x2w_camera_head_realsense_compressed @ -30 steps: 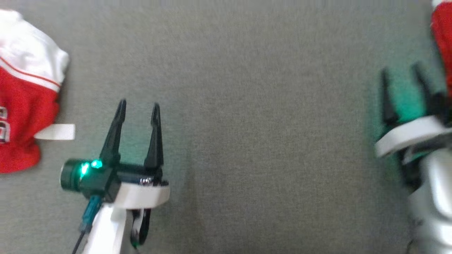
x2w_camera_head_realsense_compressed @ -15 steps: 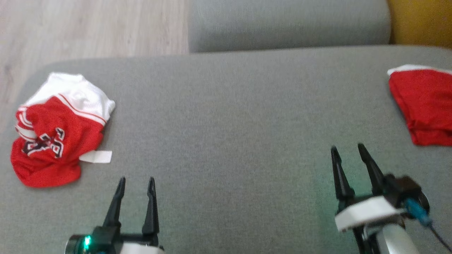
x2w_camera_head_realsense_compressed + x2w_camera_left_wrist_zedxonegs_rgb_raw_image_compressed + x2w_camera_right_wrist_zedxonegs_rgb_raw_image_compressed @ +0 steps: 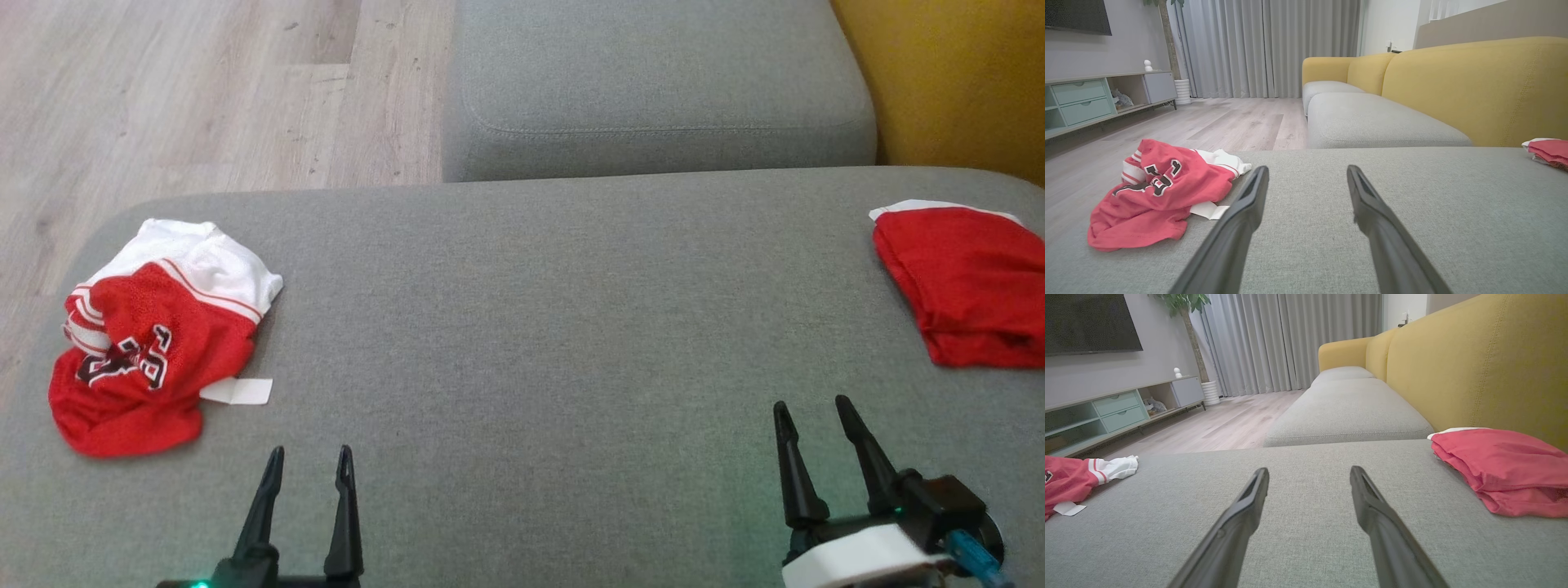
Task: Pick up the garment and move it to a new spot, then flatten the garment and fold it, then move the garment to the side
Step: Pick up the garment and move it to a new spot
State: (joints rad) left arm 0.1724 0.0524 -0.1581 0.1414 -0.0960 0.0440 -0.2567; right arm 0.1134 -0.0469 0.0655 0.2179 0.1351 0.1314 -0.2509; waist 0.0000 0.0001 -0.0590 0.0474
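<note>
Here, the red jersey (image 3: 139,408) bears black lettering (image 3: 122,365), too crumpled to read; left claw (image 3: 311,451) and right claw (image 3: 810,402) gape empty.

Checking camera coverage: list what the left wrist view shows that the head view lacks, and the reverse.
Left wrist view's extras: grey curtains and a cabinet with mint drawers.
Head view's extras: the right gripper, jaws open.
Shared: the left gripper, jaws open, the crumpled red-and-white garment, the folded red garment, the grey cushion, the yellow sofa back and the wood floor.
</note>
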